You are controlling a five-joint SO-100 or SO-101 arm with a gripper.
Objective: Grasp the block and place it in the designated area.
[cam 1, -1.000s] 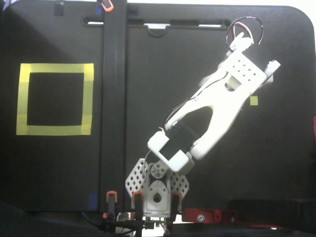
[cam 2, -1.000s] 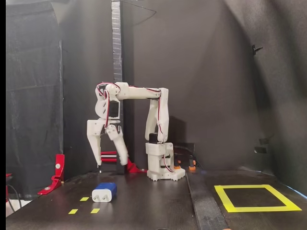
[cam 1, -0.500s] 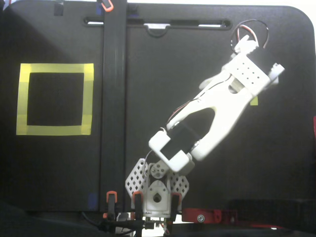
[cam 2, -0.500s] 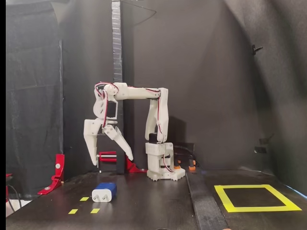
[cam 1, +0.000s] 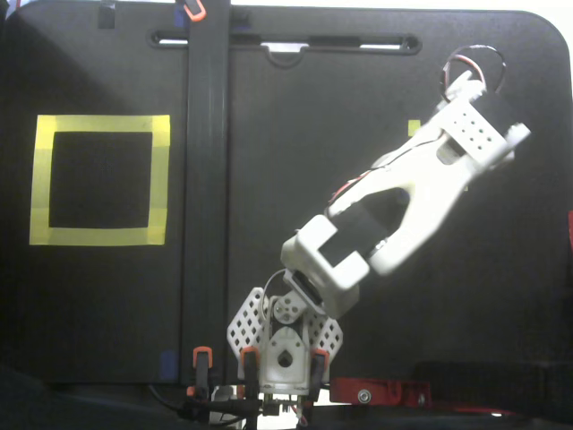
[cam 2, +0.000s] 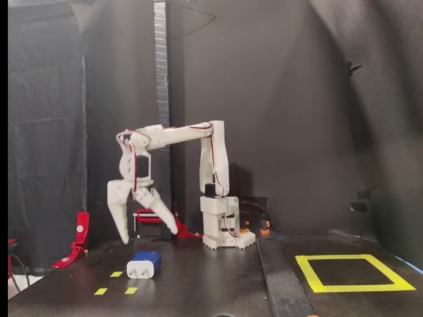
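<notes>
The block (cam 2: 144, 265), dark blue with a white prong end facing the camera, lies on the black table among small yellow tape marks. My gripper (cam 2: 149, 236) hangs open just above and slightly behind it, with one fingertip (cam 2: 124, 238) to its left and the other to its right. From above, the white wrist (cam 1: 474, 134) reaches far to the upper right and hides both the fingers and the block. The designated area (cam 1: 98, 124), a big yellow tape square with a black centre, sits at the left from above. From the side this same designated area (cam 2: 350, 288) lies at the lower right.
A black rail (cam 1: 206, 179) runs up the table between the arm base (cam 1: 282, 358) and the yellow square. It shows as a raised strip (cam 2: 281, 284) from the side. A red bracket (cam 2: 78, 238) stands at the left edge. Small tape marks (cam 2: 116, 273) lie near the block.
The arm has stretched further out and dropped lower. The gripper has spread wider and now straddles the space just above the block, which has not moved.
</notes>
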